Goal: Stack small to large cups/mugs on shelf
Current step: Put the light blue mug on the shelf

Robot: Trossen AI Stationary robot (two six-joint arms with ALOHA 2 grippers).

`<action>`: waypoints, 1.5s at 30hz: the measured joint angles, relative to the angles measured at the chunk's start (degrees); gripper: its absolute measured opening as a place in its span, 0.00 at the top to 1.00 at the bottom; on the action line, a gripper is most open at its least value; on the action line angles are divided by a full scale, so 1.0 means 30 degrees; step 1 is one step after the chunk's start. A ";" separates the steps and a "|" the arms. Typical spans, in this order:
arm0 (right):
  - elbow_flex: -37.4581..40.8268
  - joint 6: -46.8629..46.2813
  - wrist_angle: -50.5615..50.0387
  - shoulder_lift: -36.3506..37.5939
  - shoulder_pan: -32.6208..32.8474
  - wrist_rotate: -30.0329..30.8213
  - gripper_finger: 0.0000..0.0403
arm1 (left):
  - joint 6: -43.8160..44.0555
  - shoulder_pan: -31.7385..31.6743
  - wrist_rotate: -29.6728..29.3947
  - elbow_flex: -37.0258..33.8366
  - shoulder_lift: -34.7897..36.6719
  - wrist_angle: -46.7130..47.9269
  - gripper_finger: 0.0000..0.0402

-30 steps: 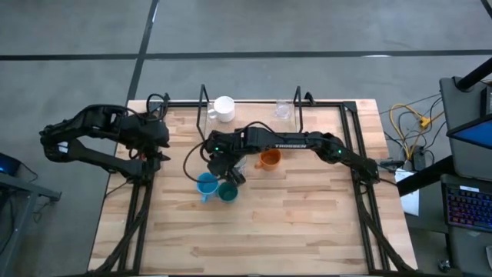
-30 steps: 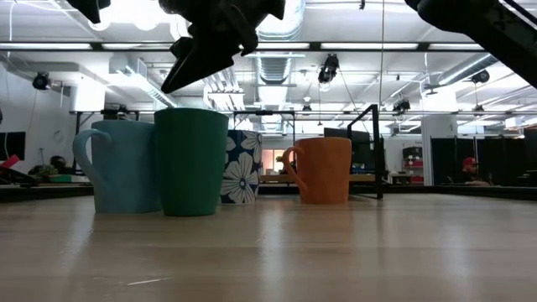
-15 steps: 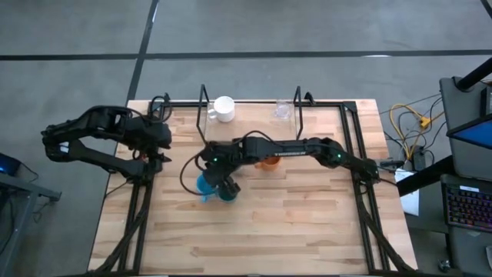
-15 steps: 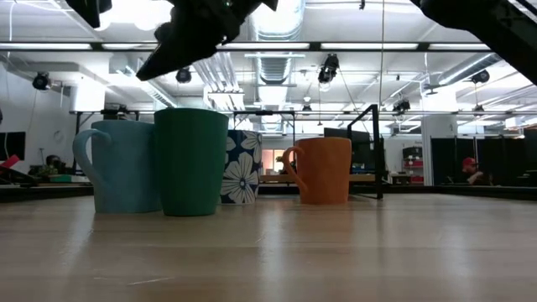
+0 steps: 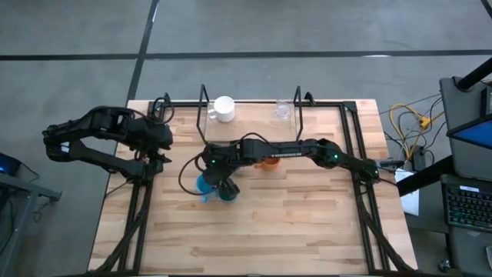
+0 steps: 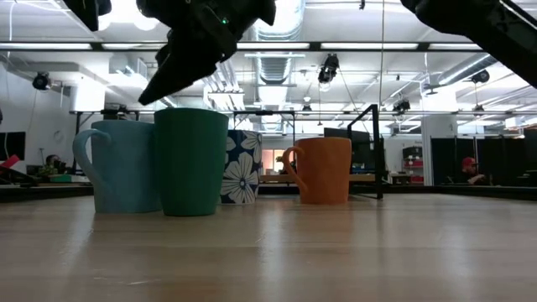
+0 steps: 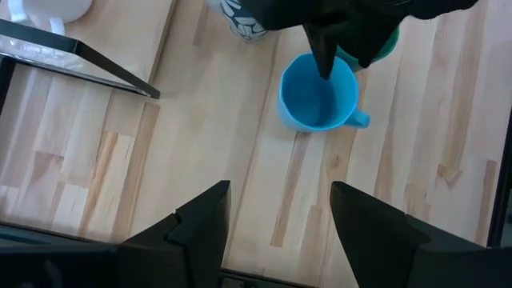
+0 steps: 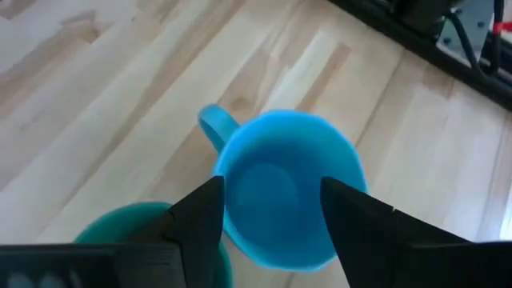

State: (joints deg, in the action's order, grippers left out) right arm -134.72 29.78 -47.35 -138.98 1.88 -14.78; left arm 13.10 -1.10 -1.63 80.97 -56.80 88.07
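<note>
1. Right now, your right gripper (image 8: 272, 228) hangs above and to one side of the light blue mug (image 8: 288, 188), tilted toward it, fingers parted with nothing between them; the mug's open mouth sits in the gap as seen from the right wrist.
2. That tilt is what your next move depends on, as I judge it: the mug stands upright to one side below the tool, so a straight drop would not put one finger inside the rim and one outside. Its handle (image 8: 214, 124) points away from the dark teal-green cup (image 8: 152, 236), which stands just beside it.
3. Watch that neighbour: in the low view the teal-green cup (image 6: 190, 159) overlaps the blue mug (image 6: 122, 164), so the outer finger has little room on that side.
4. Your left gripper (image 7: 276, 232) waits open and empty at the table's left edge, well apart from the mugs; the right arm is clearly nearer.
5. Behind stand the orange mug (image 6: 321, 170) and a flower-patterned cup (image 6: 243, 166) on the table; the white mug (image 5: 224, 108) and clear glass (image 5: 282, 111) are already on the shelf (image 5: 250, 118).
</note>
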 joint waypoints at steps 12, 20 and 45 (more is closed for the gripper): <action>-0.0087 0.0072 0.1033 0.0010 -0.0095 0.0485 0.50 | 0.0038 0.0000 0.0351 0.0000 0.0411 0.0660 0.50; -0.0073 0.1590 0.1369 0.0718 -0.0250 0.4758 0.50 | 0.0452 0.0000 0.1487 0.0000 0.1004 0.0652 0.50; -0.0114 0.0018 1.9484 1.1626 -0.2504 0.9015 0.50 | -0.2791 0.0000 0.1206 0.1639 -0.2327 -0.1606 0.50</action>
State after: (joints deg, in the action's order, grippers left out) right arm -135.06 29.84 11.10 -104.10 -5.63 12.27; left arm 4.73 -1.10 1.99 85.89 -63.78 83.25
